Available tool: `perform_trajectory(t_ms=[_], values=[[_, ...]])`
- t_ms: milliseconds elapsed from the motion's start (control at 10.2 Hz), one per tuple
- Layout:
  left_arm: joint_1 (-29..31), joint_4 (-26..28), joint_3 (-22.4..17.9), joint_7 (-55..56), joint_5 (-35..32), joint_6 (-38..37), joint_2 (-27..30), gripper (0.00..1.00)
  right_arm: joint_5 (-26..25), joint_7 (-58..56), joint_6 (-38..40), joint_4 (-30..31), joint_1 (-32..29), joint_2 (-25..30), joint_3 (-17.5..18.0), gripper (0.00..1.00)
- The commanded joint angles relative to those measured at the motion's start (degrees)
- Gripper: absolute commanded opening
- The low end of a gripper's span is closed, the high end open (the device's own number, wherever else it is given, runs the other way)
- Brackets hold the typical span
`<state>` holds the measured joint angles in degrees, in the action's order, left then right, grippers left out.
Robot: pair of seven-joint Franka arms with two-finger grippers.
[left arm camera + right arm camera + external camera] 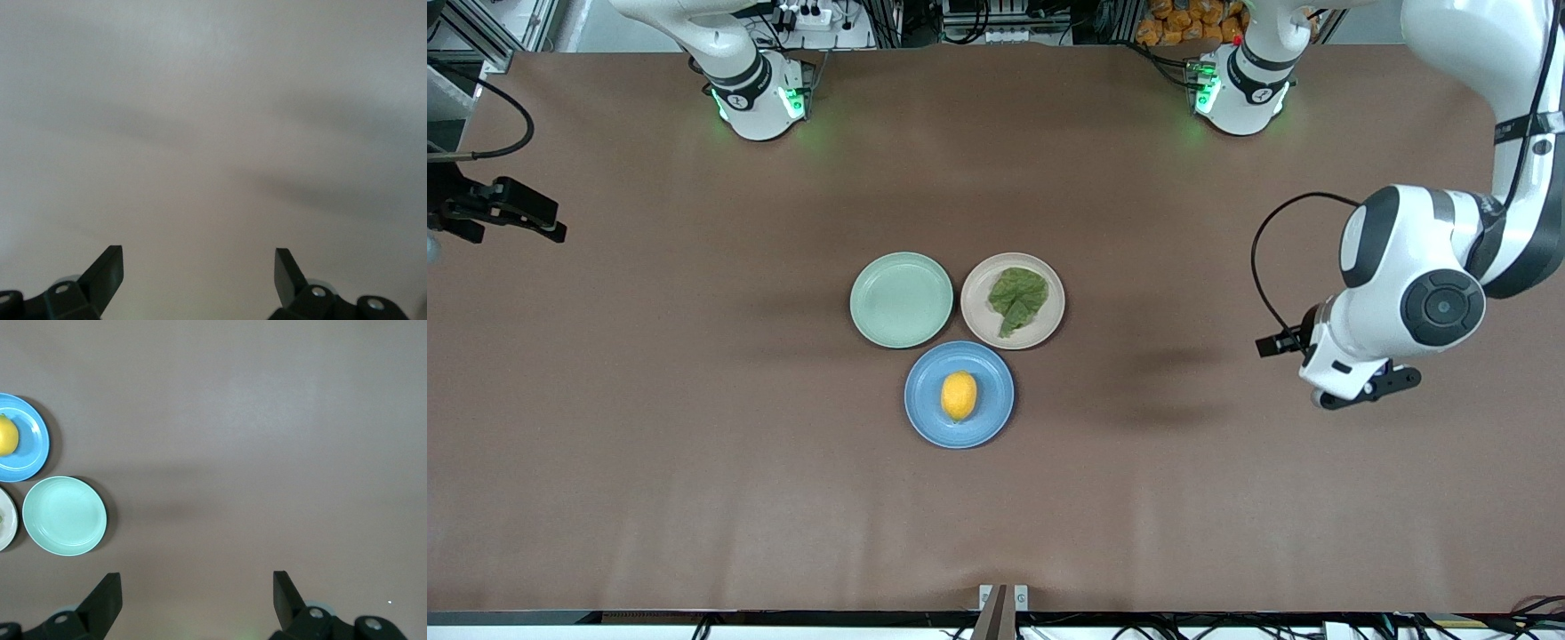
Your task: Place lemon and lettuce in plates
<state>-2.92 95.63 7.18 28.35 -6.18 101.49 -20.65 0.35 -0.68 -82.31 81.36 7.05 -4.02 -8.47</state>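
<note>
The yellow lemon (959,396) lies in the blue plate (925,418), the plate nearest the front camera. The dark green lettuce (1017,298) lies flat in the pale beige-pink plate (983,324). My left gripper (1369,387) hangs open and empty over bare table toward the left arm's end; the left wrist view shows it (199,267) over bare surface only. My right gripper (197,590) is open and empty, high over bare table toward the right arm's end (507,213). The right wrist view shows the lemon (7,435), the blue plate (33,447) and the beige-pink plate's rim (5,520).
An empty mint green plate (901,300) sits close to the other two plates, beside the beige-pink one toward the right arm's end; it also shows in the right wrist view (65,515). The brown table (694,444) spreads around the plates. Both arm bases stand along the table's edge farthest from the front camera.
</note>
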Motion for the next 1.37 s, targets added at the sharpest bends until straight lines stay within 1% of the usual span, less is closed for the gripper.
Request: perform_trajectory(t_ms=[0, 98, 294, 490, 588, 686, 882, 980, 1078, 1176, 1275], values=[[1.34, 8.31, 0.38, -4.16, 4.23, 0.2, 8.22, 1.0, -0.96, 0.32, 1.01, -1.55, 0.77, -0.63, -0.59, 1.0], [1.34, 10.08, 0.38, -5.66, 4.59, 0.2, 11.04, 1.0, -0.96, 0.24, 1.01, -1.55, 0.86, -0.63, -0.59, 1.0], [1.6, 10.19, 0.47, -11.17, 4.24, 0.55, 14.91, 1.0, -0.96, 0.24, 1.01, -1.55, 0.86, -0.63, -0.67, 1.0], [1.6, 9.4, 0.38, -13.93, 4.07, 2.21, 18.26, 1.0, -0.96, 0.24, 1.01, -1.55, 0.86, -0.63, -0.67, 1.0], [1.6, 9.05, 0.47, -14.54, 4.41, 4.66, 19.84, 1.0, -0.96, 0.24, 1.01, -1.55, 1.12, -0.63, -0.67, 1.0], [2.04, 7.39, 0.47, -15.59, 4.42, 5.64, 20.9, 1.0, -1.05, 0.15, 1.01, -1.55, 1.21, -0.63, -0.67, 1.0], [1.96, 5.45, 0.56, -18.14, 5.73, 5.39, 23.01, 1.0, -1.05, 0.24, 1.01, -1.55, 1.21, -0.72, -0.67, 1.0], [1.96, 3.79, 1.25, -20.24, 6.43, 4.35, 23.89, 1.0, -1.05, 0.15, 1.01, -1.55, 1.21, -0.72, -0.67, 1.0], [2.04, 0.64, 1.7, -20.87, 8.09, -0.45, 23.72, 1.0, -0.96, 0.15, 1.01, -1.55, 1.21, -0.72, -0.67, 1.0], [1.87, -1.31, 1.87, -21.4, 8.11, -5.28, 23.72, 1.0, -0.96, 0.24, 1.01, -1.55, 1.3, -0.72, -0.67, 1.0], [1.87, -1.94, 1.88, -24.01, 8.11, -8.38, 23.81, 1.0, -1.05, 0.24, 1.01, -1.55, 1.3, -0.72, -0.67, 1.0]])
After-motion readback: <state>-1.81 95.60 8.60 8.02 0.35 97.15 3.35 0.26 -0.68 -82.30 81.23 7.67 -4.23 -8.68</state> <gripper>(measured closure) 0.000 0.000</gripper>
